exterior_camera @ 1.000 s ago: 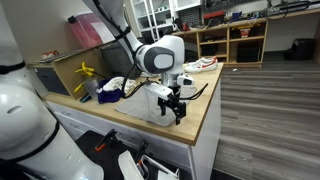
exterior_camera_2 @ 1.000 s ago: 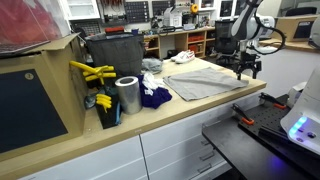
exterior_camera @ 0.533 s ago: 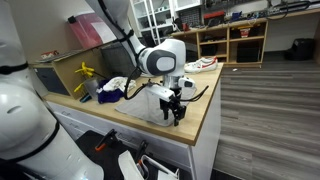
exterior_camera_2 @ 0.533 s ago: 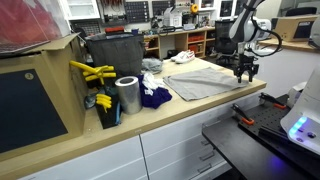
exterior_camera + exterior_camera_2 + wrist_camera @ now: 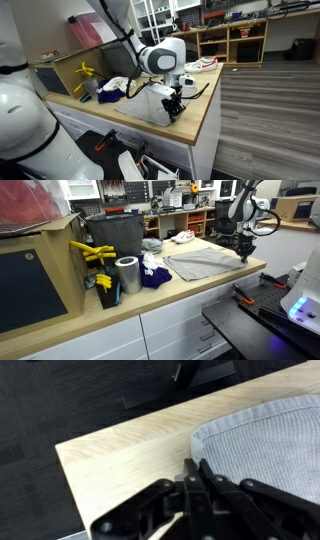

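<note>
Wide open a second ago, our pincer [image 5: 195, 468] now clenches the edge of the grey cloth [image 5: 270, 450] on the worktop [image 5: 120, 460].

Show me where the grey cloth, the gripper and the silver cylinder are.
grey cloth [image 5: 205, 260]: in an exterior view, middle of the fabric.
gripper [image 5: 195, 468]: wrist view, between its fingertips.
silver cylinder [image 5: 127, 277]: in an exterior view, its side wall.

Grey ribbed towel [image 5: 270, 450], black gripper [image 5: 195, 468], pale wood counter [image 5: 120, 460], dark blue rag [image 5: 155, 277], yellow tool [image 5: 90, 252], silver can [image 5: 127, 275]
</note>
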Robot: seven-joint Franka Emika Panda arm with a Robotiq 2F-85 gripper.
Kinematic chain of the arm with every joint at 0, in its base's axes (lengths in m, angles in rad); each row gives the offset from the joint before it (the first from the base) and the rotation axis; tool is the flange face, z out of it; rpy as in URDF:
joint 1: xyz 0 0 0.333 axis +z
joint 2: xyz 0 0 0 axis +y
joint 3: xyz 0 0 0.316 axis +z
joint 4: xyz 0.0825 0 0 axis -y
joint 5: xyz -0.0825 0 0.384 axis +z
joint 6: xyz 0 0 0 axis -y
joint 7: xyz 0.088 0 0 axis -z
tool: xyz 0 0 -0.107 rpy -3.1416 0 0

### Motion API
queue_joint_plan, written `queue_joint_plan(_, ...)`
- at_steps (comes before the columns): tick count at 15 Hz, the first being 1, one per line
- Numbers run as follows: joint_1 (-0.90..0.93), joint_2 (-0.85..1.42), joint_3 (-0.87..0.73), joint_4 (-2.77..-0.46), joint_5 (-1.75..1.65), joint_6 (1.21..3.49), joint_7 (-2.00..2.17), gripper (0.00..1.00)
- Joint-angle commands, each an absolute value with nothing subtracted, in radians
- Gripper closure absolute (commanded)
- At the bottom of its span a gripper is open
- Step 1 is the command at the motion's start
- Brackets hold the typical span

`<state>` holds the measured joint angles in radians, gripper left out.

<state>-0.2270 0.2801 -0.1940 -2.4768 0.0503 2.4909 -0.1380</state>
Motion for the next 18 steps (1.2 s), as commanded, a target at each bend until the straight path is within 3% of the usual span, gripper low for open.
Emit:
queue_joint_plan(1,-0.202,0.208,-0.198,-2.492,-0.010,2.473,-0.109,1.00)
queue_joint_plan(18,-0.075,0.027,-0.081,-2.425,-0.115,2.330,-0.108,0.99)
